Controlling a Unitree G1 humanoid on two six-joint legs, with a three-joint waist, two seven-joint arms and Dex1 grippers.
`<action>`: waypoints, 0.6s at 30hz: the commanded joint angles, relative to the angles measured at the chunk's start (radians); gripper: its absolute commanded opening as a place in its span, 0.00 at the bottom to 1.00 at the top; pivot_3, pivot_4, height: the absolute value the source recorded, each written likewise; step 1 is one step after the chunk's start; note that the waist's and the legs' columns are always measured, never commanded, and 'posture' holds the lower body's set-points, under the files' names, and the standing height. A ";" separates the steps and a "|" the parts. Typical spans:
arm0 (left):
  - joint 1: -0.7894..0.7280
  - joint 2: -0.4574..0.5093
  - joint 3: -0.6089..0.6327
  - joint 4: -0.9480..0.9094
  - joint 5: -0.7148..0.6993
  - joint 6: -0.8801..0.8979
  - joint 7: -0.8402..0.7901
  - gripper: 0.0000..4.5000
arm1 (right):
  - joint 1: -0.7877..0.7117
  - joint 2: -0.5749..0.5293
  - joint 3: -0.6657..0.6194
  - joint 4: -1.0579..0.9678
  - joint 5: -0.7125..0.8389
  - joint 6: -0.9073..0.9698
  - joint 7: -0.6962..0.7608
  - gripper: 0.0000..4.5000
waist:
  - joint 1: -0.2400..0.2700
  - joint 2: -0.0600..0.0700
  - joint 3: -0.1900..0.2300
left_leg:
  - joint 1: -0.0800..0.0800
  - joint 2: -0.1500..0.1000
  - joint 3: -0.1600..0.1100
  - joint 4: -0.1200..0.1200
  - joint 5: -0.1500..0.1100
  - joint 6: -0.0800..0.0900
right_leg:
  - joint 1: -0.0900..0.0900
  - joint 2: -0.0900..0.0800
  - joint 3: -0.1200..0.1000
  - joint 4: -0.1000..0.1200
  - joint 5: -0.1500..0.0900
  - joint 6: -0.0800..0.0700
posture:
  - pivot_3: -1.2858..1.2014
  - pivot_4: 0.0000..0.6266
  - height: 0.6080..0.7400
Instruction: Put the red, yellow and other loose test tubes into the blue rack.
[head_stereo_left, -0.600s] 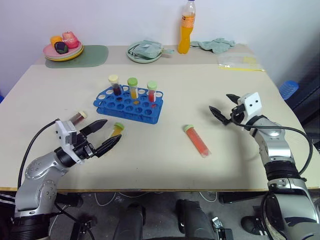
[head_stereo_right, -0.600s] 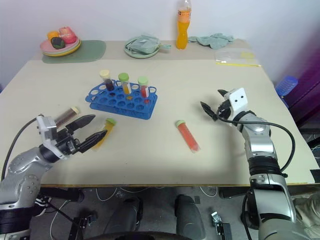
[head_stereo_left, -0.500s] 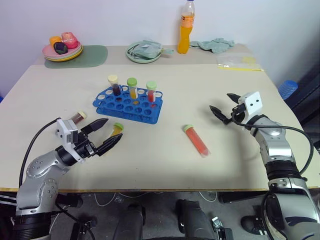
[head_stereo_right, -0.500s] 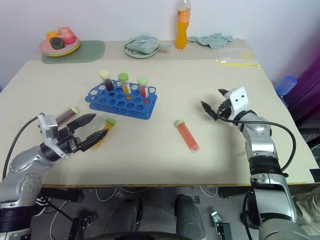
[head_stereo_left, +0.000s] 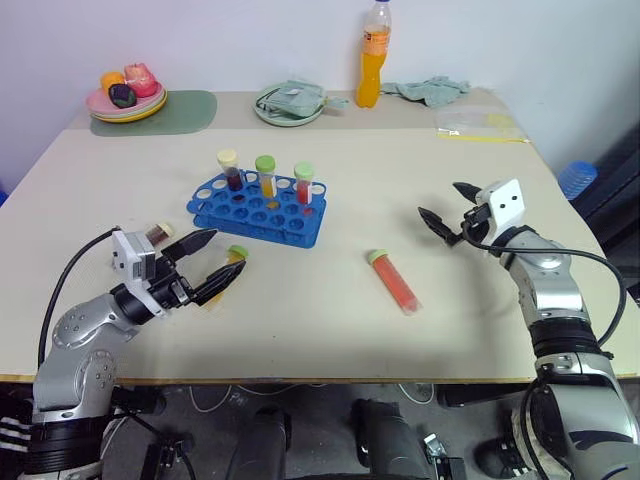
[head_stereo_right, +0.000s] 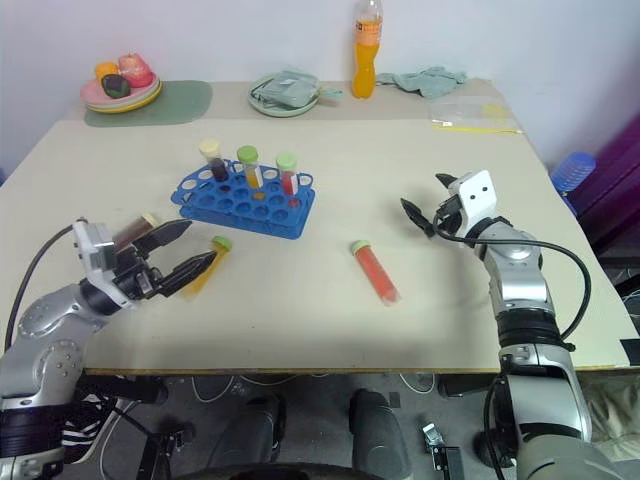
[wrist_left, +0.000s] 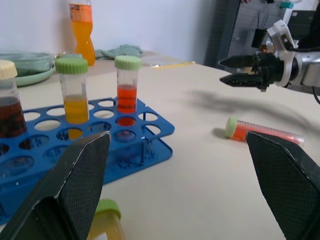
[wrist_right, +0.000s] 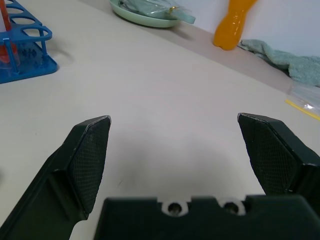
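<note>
A: Checking rack position

B: Sitting left of centre on the counter (head_stereo_left: 330, 340): blue rack (head_stereo_left: 262, 213), standing upright, carrying three capped tubes in its back row – dark maroon, yellow-orange and red

A: Locating loose tubes

B: Lying flat on the counter right of the rack, well apart from it: red tube (head_stereo_left: 392, 281), green cap pointing toward the rack. Lying just beside the left tool (head_stereo_left: 215, 259), near its lower fingertip: yellow tube (head_stereo_left: 231, 262), green cap pointing toward the rack. Lying behind the left tool's white housing, partly hidden: maroon tube (head_stereo_left: 157, 233) with cream cap

A: Confirming tool states

B: Hovering low over the counter near its left front edge: left tool, jaws spread wide, gripping nothing, pointing toward the rack. Hovering above the counter on the right side: right tool (head_stereo_left: 446, 209), jaws likewise spread wide and empty, pointing left, well apart from the red tube

A: Noting items along the far edge

B: Standing there: orange drink bottle (head_stereo_left: 373, 55); resting nearby: green plate (head_stereo_left: 287, 103)
</note>
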 joint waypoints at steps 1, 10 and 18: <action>-0.015 0.002 0.003 -0.022 -0.007 -0.015 -0.004 0.99 | -0.015 -0.010 -0.016 -0.069 0.018 0.033 0.003 1.00 | 0.000 0.000 0.000 | 0.000 0.000 0.000 0.000 0.000 0.000 | 0.000 0.000 0.000 0.000 0.000 0.000 | 0.52 0.24 1.00; -0.025 0.028 -0.018 -0.003 -0.022 0.014 -0.063 0.99 | 0.068 -0.059 0.016 -0.342 0.035 0.318 0.038 1.00 | 0.001 0.000 0.000 | 0.000 0.000 0.000 0.000 0.000 0.000 | 0.000 0.000 0.000 0.000 0.000 0.000 | 0.52 0.24 1.00; 0.010 0.128 0.006 -0.071 -0.106 0.139 -0.125 0.99 | 0.091 -0.212 0.044 -0.811 0.202 1.016 0.061 1.00 | 0.003 0.001 0.000 | -0.002 0.000 -0.001 -0.001 0.000 0.000 | -0.003 0.000 0.000 0.001 0.000 0.000 | 0.52 0.24 1.00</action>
